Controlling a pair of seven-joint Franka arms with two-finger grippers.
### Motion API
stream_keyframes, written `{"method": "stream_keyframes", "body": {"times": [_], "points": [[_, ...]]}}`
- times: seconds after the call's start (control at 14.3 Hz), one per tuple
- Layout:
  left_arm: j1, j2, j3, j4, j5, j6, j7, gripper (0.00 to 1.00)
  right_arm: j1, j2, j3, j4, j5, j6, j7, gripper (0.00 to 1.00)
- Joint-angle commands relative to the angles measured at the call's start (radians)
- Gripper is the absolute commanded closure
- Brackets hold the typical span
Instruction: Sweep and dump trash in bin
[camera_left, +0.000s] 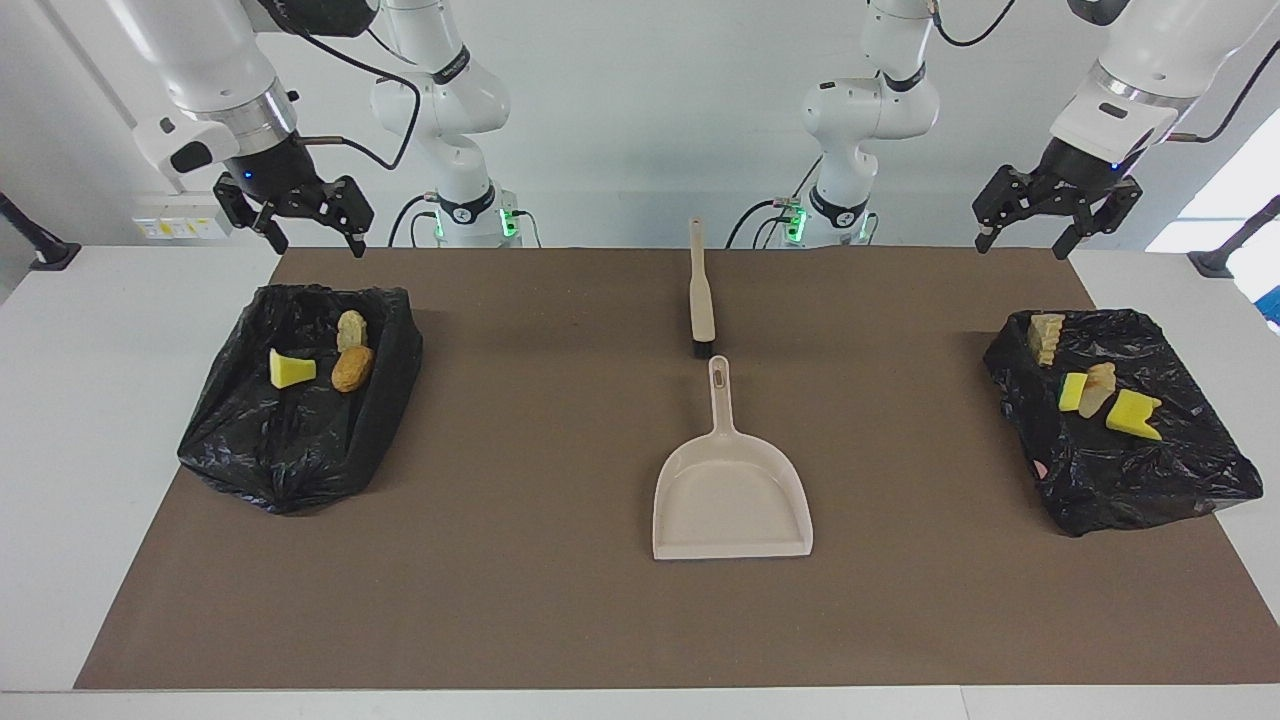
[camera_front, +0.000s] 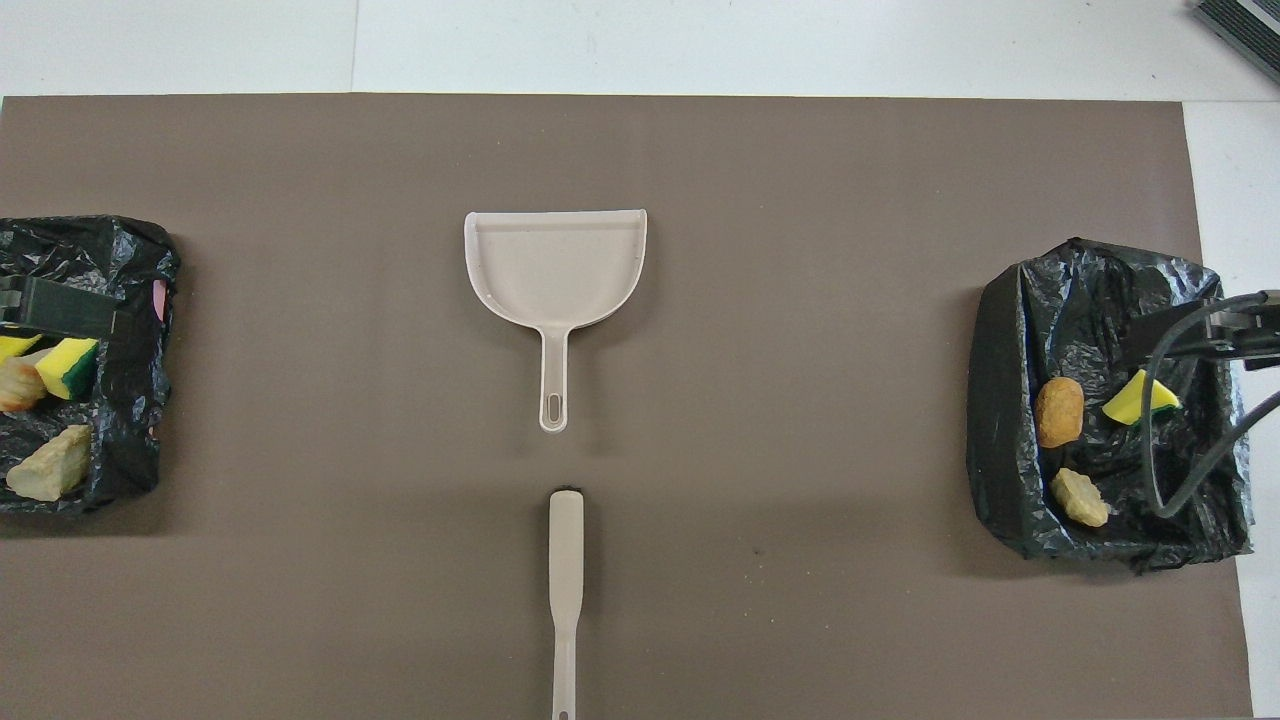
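A brown mat (camera_left: 560, 600) is spread over the white desk (camera_left: 60, 480). At the middle of the facing view a beige dustpan (camera_left: 732, 500) is laid flat, its handle pointed toward the robots; a beige brush (camera_left: 700, 295) is laid in line with that handle, just apart from it, bristles toward the pan.

The trash is found in two bins lined with black bags. In the bin at mid-left of the facing view (camera_left: 290, 440) three scraps are seen — a yellow sponge wedge (camera_left: 290, 369), a tan chunk (camera_left: 350, 328) and an orange-brown chunk (camera_left: 352, 369). In the bin at mid-right (camera_left: 1130, 470) four are seen: a pale ridged chunk (camera_left: 1046, 336), a yellow-and-green sponge (camera_left: 1072, 391), a tan piece (camera_left: 1097, 388) touching it, and a yellow sponge bit (camera_left: 1134, 414).

The right pincer (camera_left: 305, 235) is held in the air at upper left of the facing view, fingers apart, nothing gripped. The left pincer (camera_left: 1024, 232) is held likewise at upper right, fingers apart and empty.

In the overhead view the bin at the left edge is cut off by the frame — part of it is covered by the left pincer's dark body. The bin at the right is crossed by a cable (camera_front: 1170, 440) and the right pincer's body. The brush handle is cut off at the bottom edge.
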Motion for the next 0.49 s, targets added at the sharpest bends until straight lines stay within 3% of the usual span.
{"method": "stream_keyframes", "body": {"times": [0.0, 0.42], "points": [[0.007, -0.03, 0.001, -0.025, 0.013, -0.03, -0.001, 0.0, -0.003, -0.027, 0.003, -0.033, 0.003, 0.018, 0.019, 0.0], [0.006, -0.033, -0.003, -0.027, 0.013, -0.031, 0.004, 0.0, -0.003, -0.027, 0.003, -0.031, 0.005, 0.018, 0.019, 0.0]]}}
